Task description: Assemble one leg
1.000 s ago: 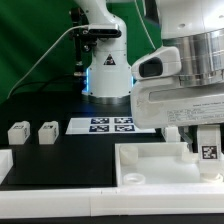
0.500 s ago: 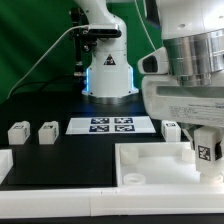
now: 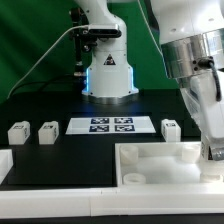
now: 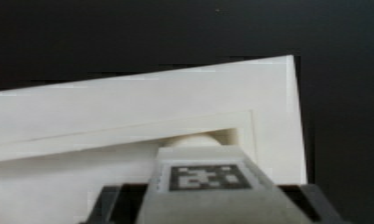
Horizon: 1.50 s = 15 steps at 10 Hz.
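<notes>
jaws: pinched in to the width of the leg, clamping it by two opposite flanks, dark fingers snug on either side. held low at the tray's near-right corner socket at the exterior view's right, tagged face up toward the wrist camera. cannot tell if touching the tray floor. rounded hollow just past the block in the wrist view, probably a socket.

looks light and rigid, smooth moulded plastic, maybe a touch slippery. best squeezed square on the flat sides, below the tag, and kept plumb. likely to twist if gripped off-centre. nothing fragile-looking.

matte white block, sloped shoulders, crisp black-and-white square tag. tray also white, thick raised rim, sharp corner against the black tabletop.

elsewhere: first spare leg and second spare leg side by side at the exterior view's left. third spare leg just beside the marker board. all well apart from the jaws.
</notes>
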Available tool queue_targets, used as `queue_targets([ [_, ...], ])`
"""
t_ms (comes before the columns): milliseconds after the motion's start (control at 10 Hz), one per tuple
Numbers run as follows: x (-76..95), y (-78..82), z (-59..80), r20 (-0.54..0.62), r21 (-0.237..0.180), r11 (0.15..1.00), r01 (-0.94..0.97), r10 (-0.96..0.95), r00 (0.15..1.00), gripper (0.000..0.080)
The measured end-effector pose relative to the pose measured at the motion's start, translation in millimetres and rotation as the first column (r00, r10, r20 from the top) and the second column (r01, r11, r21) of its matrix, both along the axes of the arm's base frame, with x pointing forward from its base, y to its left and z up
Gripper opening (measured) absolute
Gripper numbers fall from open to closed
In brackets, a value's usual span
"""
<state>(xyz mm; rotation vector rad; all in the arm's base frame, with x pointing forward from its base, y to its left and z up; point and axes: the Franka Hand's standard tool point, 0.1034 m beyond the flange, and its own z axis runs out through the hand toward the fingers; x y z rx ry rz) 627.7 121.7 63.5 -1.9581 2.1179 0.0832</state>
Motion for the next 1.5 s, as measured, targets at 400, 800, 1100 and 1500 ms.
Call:
queue_targets([
  [400,-2.5,-0.6,-2.2,0.052,-0.059,0.939,-0.340,0.343,0.938,0.0604],
  [800,-2.2,-6.4,-2.8,0.087,-0.173,0.651,-0.739,0.758,0.647,0.0649],
  [1100,-1.5,3.6,4.3,-0.004,-0.254,0.128,-0.959,0.991,0.133,0.0649],
  [1500,-2.4,1.5,2.1,0.003,-0.242,0.205,-0.948,0.977,0.211,0.0557],
])
